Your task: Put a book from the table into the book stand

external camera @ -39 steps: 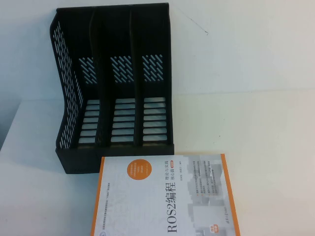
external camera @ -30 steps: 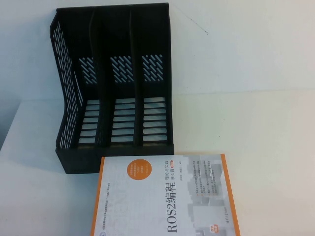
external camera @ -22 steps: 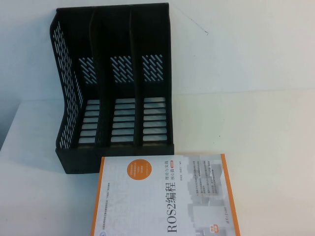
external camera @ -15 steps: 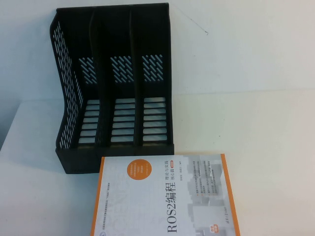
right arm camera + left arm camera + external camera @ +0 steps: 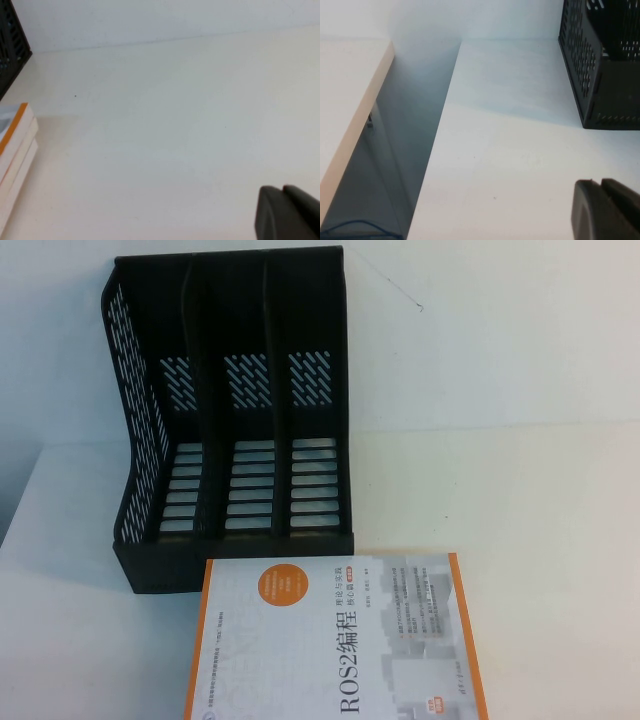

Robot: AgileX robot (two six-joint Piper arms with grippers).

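A white book with orange edges and an orange circle lies flat at the table's front, its far edge touching the base of the black book stand. The stand has three empty slots and a perforated side wall. Neither arm shows in the high view. My left gripper is shut and empty, over bare table left of the stand. My right gripper is shut and empty, over bare table right of the book; a corner of the stand shows there too.
The white table runs to a pale wall at the back. On the left a gap separates it from a second tabletop. Open table lies right of the stand and book.
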